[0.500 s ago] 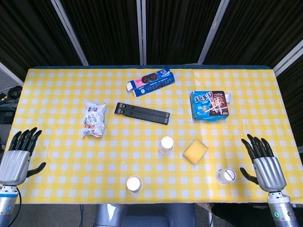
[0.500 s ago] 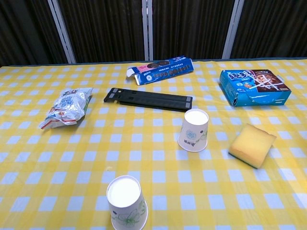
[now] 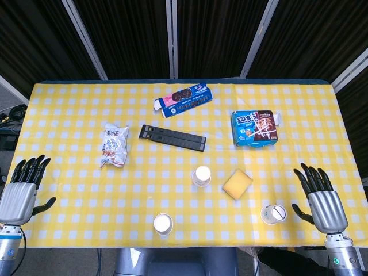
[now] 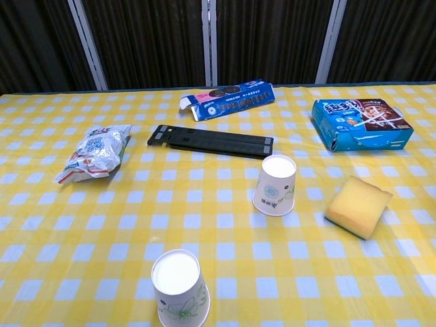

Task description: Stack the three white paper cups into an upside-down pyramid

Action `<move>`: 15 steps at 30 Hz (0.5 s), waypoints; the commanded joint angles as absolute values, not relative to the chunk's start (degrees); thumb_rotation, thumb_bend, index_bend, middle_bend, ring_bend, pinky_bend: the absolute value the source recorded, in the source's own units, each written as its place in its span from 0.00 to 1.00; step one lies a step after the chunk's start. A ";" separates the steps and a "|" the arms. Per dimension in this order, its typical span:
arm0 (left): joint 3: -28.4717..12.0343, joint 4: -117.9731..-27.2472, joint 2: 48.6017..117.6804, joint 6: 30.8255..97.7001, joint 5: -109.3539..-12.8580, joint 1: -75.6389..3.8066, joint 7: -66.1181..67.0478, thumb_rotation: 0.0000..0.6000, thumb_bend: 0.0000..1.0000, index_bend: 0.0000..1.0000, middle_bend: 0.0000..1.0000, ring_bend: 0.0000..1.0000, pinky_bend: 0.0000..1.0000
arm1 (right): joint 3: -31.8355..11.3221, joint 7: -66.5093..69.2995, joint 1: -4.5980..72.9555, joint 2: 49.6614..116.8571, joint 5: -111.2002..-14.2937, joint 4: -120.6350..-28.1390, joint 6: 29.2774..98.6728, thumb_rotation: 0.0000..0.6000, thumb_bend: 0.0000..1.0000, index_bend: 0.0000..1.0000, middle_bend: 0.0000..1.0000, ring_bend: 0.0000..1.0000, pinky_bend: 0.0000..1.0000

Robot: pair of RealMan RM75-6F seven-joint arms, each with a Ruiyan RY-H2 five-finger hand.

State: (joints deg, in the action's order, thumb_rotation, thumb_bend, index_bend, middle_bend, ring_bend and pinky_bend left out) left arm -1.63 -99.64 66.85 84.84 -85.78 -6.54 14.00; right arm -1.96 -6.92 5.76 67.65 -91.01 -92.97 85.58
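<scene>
Stacking has not begun, by the look of it. All 3 cups stand apart, upside down, on the counter (image 3: pixel 69 103): middle cup (image 3: pixel 201 175), front cup (image 3: pixel 163 223), right cup (image 3: pixel 273 214). Left hand (image 3: pixel 20 192) and right hand (image 3: pixel 322 198) hover at the edges, fingers apart, holding nothing. Next, probably: the right hand grasps the right cup and brings it beside another.

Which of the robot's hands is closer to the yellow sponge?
The right hand. It sits near the table's right edge, a short way right of and below the yellow sponge; the left hand is far across at the left edge.
</scene>
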 commanded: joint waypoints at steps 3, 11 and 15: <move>-1.34 -99.78 66.97 84.19 -86.30 -6.89 14.45 1.00 0.19 0.00 0.00 0.00 0.00 | -2.12 -6.70 5.83 67.51 -90.54 -93.02 85.27 1.00 0.14 0.10 0.00 0.00 0.00; -0.13 -100.51 66.86 82.47 -90.43 -8.49 13.62 1.00 0.19 0.00 0.00 0.00 0.00 | -2.22 -5.77 5.60 67.04 -90.52 -93.30 85.78 1.00 0.14 0.10 0.00 0.00 0.00; 0.62 -101.42 66.93 79.44 -93.09 -10.64 15.67 1.00 0.19 0.00 0.00 0.00 0.00 | -2.24 -5.43 5.48 66.76 -90.66 -93.60 86.09 1.00 0.14 0.10 0.00 0.00 0.00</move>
